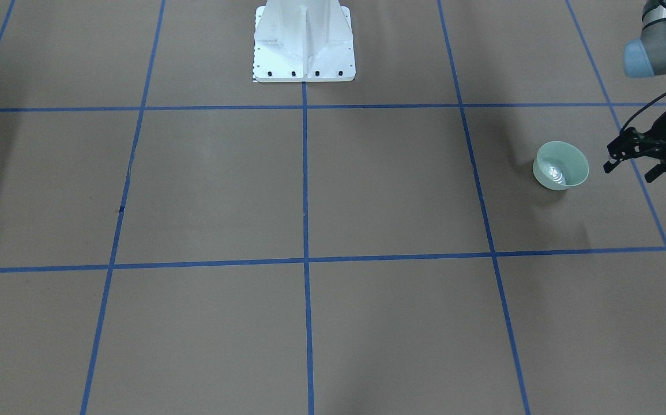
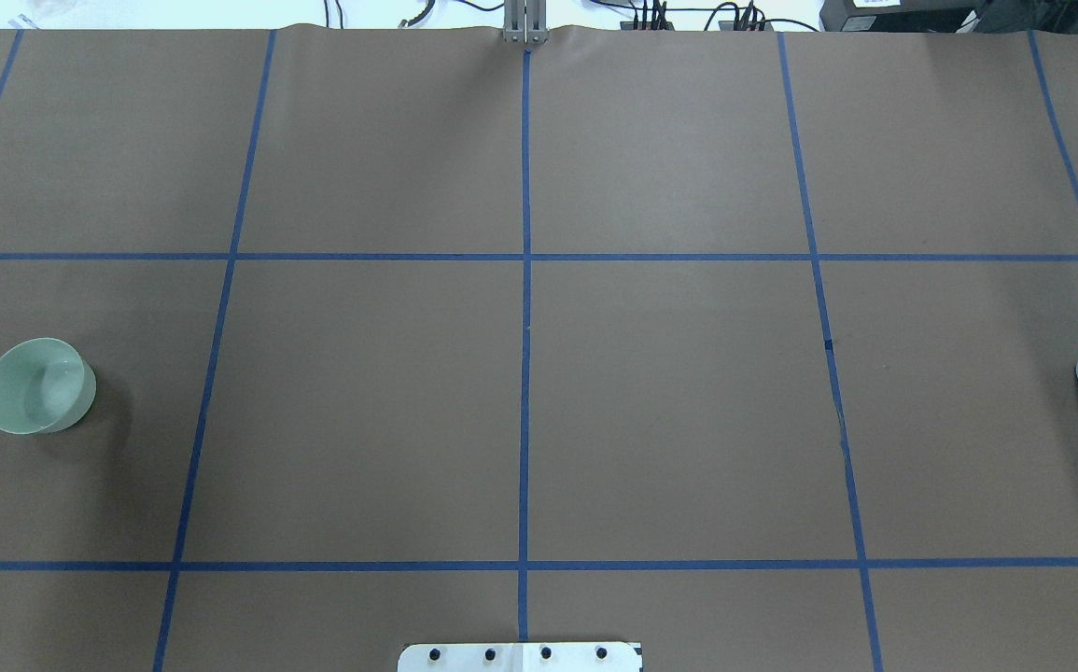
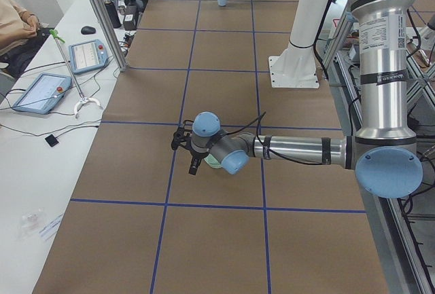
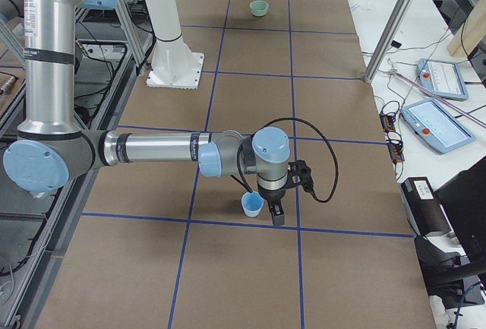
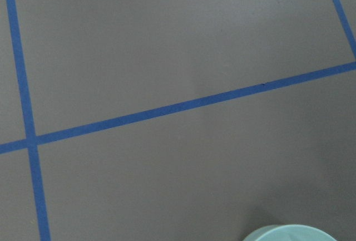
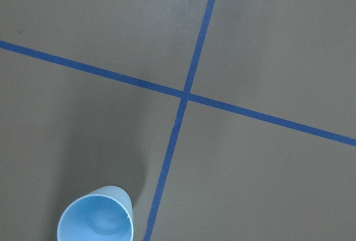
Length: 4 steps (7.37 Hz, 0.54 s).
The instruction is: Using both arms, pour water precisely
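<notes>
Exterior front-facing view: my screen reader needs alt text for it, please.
A pale green bowl holding a little rippled water sits on a brown table gridded with blue tape, the left gripper open beside it, not touching. A white pedestal stands at top centre.

Brown paper covers the surface (image 2: 669, 420), marked into big squares by blue tape lines (image 2: 525, 280). A white pedestal (image 1: 304, 40) stands bolted at the middle of one long edge. On the white side table (image 3: 27, 172) lie two touchscreen pendants (image 3: 39, 92) with cables, near a metal post (image 3: 102, 15). A person's sleeve (image 3: 13, 19) shows at the corner.
</notes>
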Tool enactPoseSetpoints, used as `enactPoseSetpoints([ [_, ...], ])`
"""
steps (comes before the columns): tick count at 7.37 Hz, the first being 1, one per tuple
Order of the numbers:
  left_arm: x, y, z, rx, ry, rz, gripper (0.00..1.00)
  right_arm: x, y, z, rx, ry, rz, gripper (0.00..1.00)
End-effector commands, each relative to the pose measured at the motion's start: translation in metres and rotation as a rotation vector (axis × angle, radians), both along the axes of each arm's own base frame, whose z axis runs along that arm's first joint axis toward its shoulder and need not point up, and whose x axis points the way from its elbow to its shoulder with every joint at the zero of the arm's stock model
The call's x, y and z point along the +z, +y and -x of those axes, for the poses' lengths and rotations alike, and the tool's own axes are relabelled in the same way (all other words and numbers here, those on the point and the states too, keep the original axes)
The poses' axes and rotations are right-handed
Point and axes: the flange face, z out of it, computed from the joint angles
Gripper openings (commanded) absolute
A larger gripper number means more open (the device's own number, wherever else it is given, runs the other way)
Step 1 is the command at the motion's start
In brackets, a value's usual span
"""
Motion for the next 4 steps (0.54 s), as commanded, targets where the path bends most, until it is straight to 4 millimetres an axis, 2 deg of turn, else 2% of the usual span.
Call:
enactPoseSetpoints([
  [1,0.021,0.024,-0.036,-0.013,-0.021,0.008,0.96,0.004,0.004,0.0,0.0,0.0,0.008,1.0],
  [2,0.029,0.028,-0.041,-0.006,-0.014,-0.006,0.86,0.003,0.005,0.0,0.0,0.0,0.006,1.0],
  [3,0.029,0.032,-0.049,0.016,-0.011,-0.012,0.6,0.003,0.005,0.0,0.0,0.0,0.006,1.0],
  [4,0.028,0.033,-0.055,0.033,-0.01,-0.022,0.01,0.004,0.006,0.0,-0.001,0.0,0.008,1.0],
])
